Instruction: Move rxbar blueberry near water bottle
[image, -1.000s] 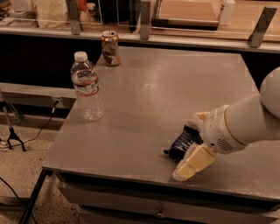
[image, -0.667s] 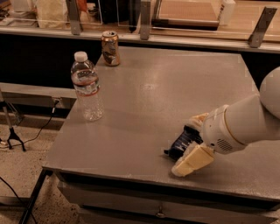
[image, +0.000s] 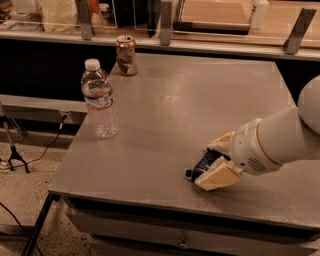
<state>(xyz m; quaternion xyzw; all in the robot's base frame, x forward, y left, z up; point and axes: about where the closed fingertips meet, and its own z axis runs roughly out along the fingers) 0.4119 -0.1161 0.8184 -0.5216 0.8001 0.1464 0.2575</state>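
The rxbar blueberry (image: 204, 163), a dark navy wrapper, lies on the grey table (image: 200, 100) near its front edge, right of centre. My gripper (image: 206, 165) reaches in from the right and is closing on the bar, one cream finger (image: 221, 142) behind it and one in front (image: 216, 177). Most of the bar is hidden by the fingers. The water bottle (image: 99, 99), clear with a white cap, stands upright at the table's left edge, well to the left of the bar.
A dented metal can (image: 126, 55) stands at the back left of the table. A counter with posts and boxes (image: 210, 20) runs behind the table. Floor and cables lie off the left edge.
The front finger has shifted slightly up and left, closing against the bar. The bar has shifted slightly; the bottle and can have not moved.
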